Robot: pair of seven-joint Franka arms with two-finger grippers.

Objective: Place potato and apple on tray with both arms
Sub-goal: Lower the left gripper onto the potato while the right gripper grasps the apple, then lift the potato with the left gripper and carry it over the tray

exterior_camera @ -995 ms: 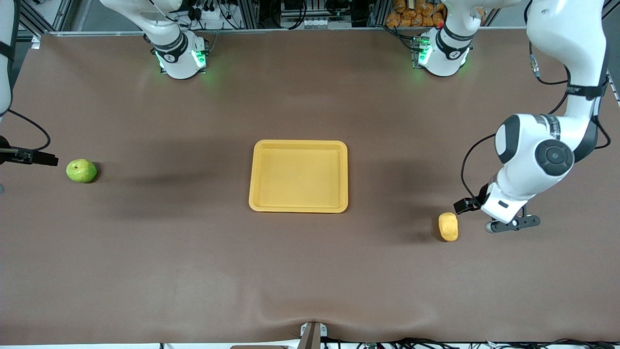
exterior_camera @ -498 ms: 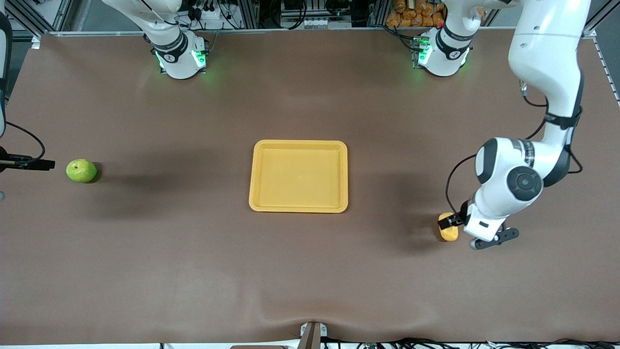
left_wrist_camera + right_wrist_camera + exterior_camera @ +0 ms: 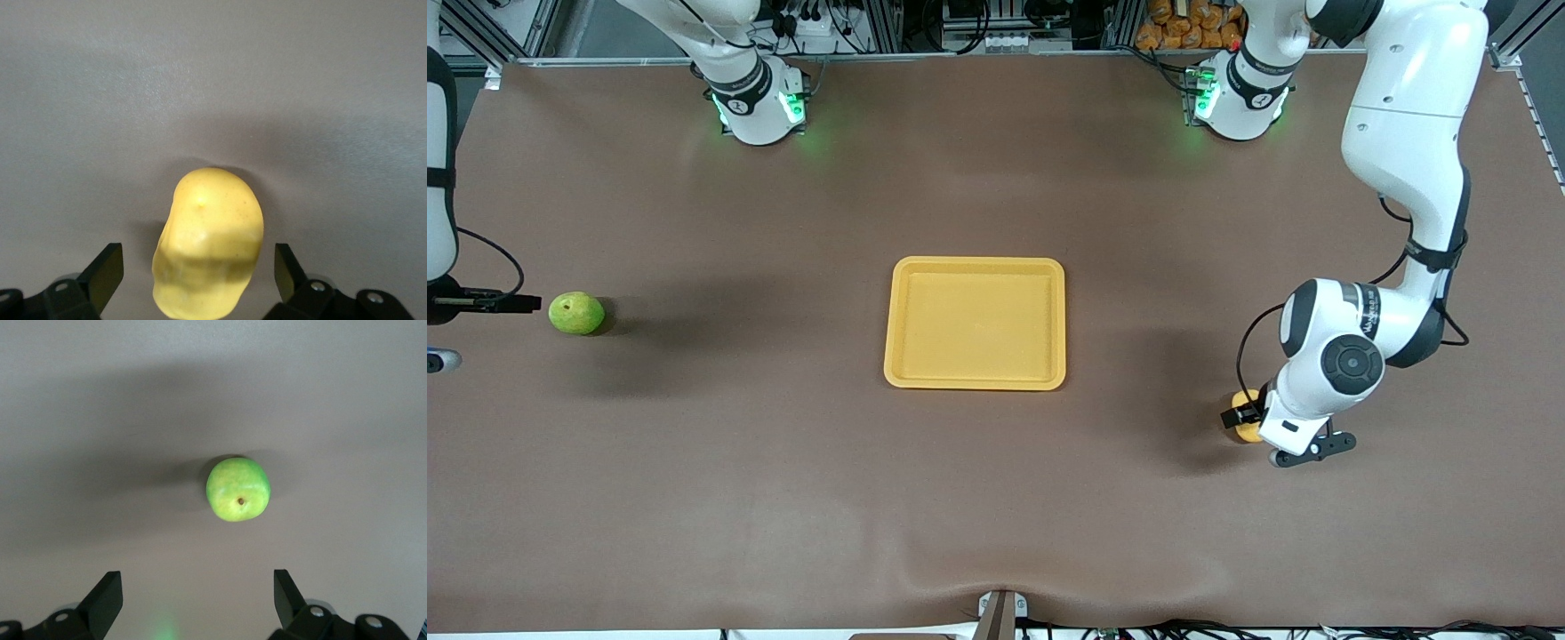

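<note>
I see a brown matte bench (image 3: 783, 462). The yellow-orange tray (image 3: 975, 380) lies flat at its middle and serves as my landmark. The apple (image 3: 576, 313) rests directly on the bench, well apart from the tray toward the right arm's end. The potato (image 3: 1247, 433) rests on the bench toward the left arm's end, slightly nearer the front camera than the tray.

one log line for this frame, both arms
left gripper: open, straddling potato | right gripper: open, short of apple | tray: empty
</note>
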